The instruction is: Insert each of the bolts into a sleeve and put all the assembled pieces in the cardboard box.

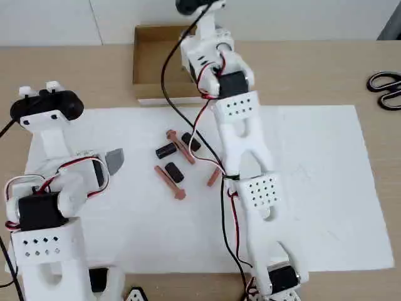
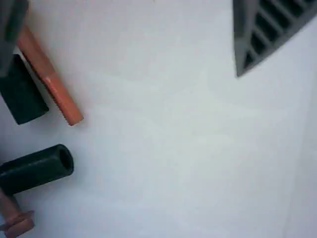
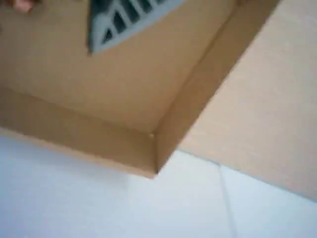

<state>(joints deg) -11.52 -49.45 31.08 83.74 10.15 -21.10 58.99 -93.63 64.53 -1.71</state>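
Directly under my left pincer (image 1: 114,159) lies a white paper sheet (image 1: 313,188), spread flat over a pale wooden table (image 1: 313,69). Bare wood shows around the sheet on every side. Far across the table from the pincer, off the sheet and near the table's edge, black-handled scissors (image 1: 385,89) rest on the wood. Past the table's far edge, well apart from the pincer, stands a white surface (image 1: 62,22) crossed by thin seams; whether it is a wall or a panel I cannot tell. A dark grey shape (image 1: 393,22) fills the corner beyond the scissors. The light is soft and even, with faint shadows.
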